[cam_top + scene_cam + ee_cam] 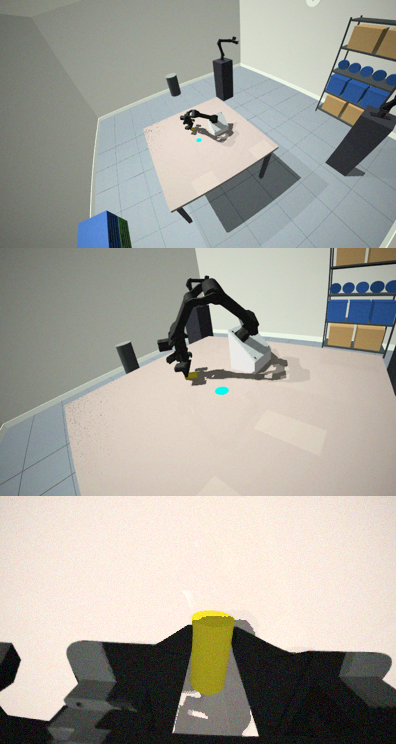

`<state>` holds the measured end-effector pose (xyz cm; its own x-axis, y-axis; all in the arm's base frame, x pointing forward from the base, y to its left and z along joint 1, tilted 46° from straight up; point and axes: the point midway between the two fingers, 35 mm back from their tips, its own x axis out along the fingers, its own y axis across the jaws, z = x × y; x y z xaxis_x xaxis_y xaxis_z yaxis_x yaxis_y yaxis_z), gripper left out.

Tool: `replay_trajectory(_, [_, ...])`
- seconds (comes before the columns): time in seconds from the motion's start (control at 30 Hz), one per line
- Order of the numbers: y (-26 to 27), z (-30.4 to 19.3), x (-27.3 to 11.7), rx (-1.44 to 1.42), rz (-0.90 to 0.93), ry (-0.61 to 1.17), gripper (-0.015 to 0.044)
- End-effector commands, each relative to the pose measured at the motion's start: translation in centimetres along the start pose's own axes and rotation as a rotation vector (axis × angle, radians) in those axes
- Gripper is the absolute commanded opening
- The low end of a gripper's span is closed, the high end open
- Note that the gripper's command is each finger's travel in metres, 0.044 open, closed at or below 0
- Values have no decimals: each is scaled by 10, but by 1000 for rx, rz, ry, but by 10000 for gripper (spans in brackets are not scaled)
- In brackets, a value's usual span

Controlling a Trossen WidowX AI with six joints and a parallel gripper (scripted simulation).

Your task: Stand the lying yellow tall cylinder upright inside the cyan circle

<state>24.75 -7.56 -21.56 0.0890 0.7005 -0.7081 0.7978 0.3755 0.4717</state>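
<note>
1. Farthest left in the exterior view, I am seeing a dark gray cylinder (173,84) (127,356) standing beyond the table (227,163) (175,423), at roughly ten o'clock from my gripper (190,128) (188,374) (213,627).
2. Next along, I am reaching down with the black arm (201,114) (210,292), its gripper pointing at about six o'clock, low over the table.
3. I am pinching the yellow cylinder (193,128) (191,375) (211,661) between the two fingers; in the wrist view they are closing in on its sides, one toward nine o'clock, the other toward three.
4. The cylinder is lying on its side at table level, outside the circle; whether it is touching the tabletop, I cannot tell.
5. Farther right, the cyan circle (198,140) (222,390) is showing flat on the table, near the cylinder, at four o'clock from it.
6. Beyond that, the white mount (217,128) (241,356) is carrying my arm, at about two o'clock from the gripper.
7. Farthest right, a shelf rack (333,64) (326,320) is holding blue and tan boxes.
</note>
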Motion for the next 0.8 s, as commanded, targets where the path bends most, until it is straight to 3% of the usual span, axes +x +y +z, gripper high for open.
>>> replay_trajectory(0.0, [2,3,-8,6,8,-19,105])
replay_trajectory(0.77, [2,8,-43,8,3,-26,105])
